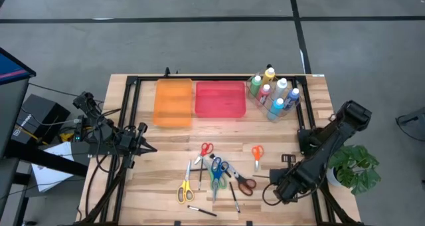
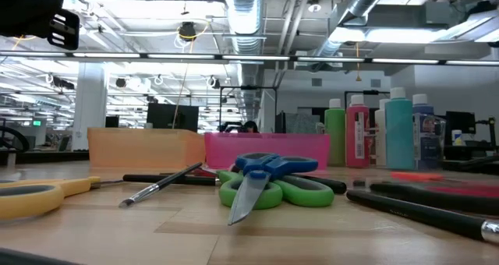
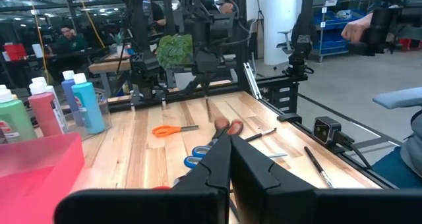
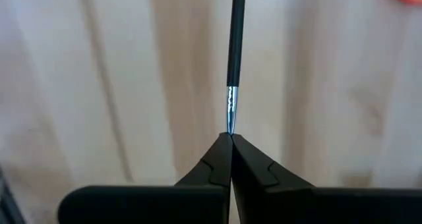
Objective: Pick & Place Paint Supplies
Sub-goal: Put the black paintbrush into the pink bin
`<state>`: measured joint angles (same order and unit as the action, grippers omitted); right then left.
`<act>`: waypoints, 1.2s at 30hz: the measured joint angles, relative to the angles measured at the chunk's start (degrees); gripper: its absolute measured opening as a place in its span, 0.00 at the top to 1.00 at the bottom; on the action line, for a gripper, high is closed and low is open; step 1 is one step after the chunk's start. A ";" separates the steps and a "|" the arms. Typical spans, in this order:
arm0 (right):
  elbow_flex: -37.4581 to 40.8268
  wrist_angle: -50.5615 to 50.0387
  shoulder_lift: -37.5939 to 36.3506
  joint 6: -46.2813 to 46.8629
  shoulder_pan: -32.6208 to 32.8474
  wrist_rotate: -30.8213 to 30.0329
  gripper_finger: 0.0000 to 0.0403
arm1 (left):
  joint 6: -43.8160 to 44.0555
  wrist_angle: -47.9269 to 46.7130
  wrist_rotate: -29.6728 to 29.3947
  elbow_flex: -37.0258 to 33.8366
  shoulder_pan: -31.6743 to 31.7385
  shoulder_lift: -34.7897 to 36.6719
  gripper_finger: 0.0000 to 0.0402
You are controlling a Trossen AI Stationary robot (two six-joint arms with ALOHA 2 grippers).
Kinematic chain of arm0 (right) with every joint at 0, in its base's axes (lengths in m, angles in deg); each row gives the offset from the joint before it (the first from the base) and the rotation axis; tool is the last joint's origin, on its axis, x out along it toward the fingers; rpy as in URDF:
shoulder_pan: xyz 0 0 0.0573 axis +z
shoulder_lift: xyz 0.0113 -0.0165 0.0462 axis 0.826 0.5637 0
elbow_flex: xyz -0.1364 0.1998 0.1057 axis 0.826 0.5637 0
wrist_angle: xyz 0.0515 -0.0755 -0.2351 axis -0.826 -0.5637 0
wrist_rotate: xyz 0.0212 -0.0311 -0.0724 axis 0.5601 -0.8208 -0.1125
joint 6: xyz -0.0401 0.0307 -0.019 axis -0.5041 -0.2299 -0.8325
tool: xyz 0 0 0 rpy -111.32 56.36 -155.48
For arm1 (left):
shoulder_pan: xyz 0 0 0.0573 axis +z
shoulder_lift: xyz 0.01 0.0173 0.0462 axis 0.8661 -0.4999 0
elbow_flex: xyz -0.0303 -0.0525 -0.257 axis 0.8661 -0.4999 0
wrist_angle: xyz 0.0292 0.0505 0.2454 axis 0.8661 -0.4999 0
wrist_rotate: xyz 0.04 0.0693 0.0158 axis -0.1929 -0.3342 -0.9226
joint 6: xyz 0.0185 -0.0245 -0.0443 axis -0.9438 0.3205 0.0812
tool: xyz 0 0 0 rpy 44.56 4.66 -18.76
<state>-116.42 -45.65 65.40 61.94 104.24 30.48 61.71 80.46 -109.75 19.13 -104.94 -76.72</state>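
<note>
Right tool (image 4: 231, 140) sits low over the bench (image 1: 166, 153), jaws fully closed on the metal end of a thin brush (image 4: 235, 46); the handle runs straight ahead of the tips. The grip looks marginal, so lift slowly and level and watch for slip. Right arm is folded down, wrist pitched steeply. Left tool (image 3: 229, 159) closed, empty, hovering to the left of the scissors (image 3: 173, 129).

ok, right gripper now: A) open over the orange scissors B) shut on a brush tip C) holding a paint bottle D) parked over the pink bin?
B: in the right wrist view the right gripper is shut on the metal end of a thin dark brush held up off the table.
</note>
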 joint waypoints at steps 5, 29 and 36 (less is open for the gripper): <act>-0.58 -3.21 -1.64 1.71 0.00 -0.52 1.00 | 0.00 0.01 0.03 0.00 0.02 0.00 0.99; -1.79 23.69 -7.99 -39.56 -33.84 -19.10 1.00 | 0.27 3.40 -9.12 0.00 0.04 0.00 1.00; -7.23 28.79 -3.65 -47.69 -44.82 -18.19 1.00 | -3.68 3.32 -2.27 0.00 0.00 0.00 1.00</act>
<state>-123.65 -16.86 61.75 14.25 59.43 12.29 58.04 83.78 -112.02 19.13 -104.94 -76.72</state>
